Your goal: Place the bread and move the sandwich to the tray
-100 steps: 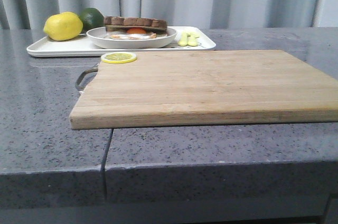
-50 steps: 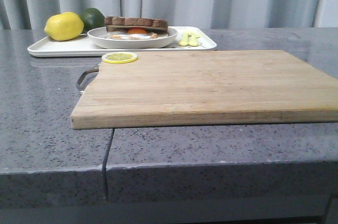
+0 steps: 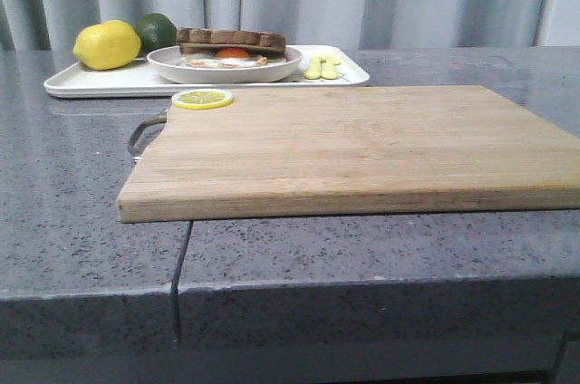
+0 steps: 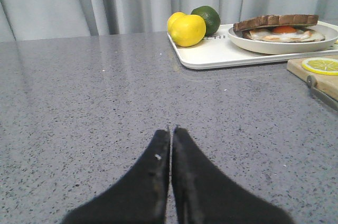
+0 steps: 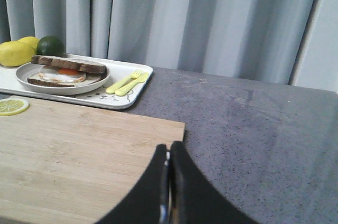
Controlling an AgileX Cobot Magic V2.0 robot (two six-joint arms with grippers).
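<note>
Resting on a white plate [image 3: 227, 67] on the tray [image 3: 100, 83], the sandwich [image 3: 231, 45] shows its egg. My left claw [image 4: 171, 129] and right claw [image 5: 168, 149] are closed and empty; any printing on the tray would be too small to read.

light: soft, even, dim-cool | shadows: faint | glare: slight on countertop [image 4: 105, 92] | focus: mild softness

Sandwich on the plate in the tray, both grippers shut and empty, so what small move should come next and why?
Probably none toward the food; hold or pull back. The sandwich already sits on its plate in the tray, topped with bread. The left gripper and right gripper are shut, empty and away from it.
</note>
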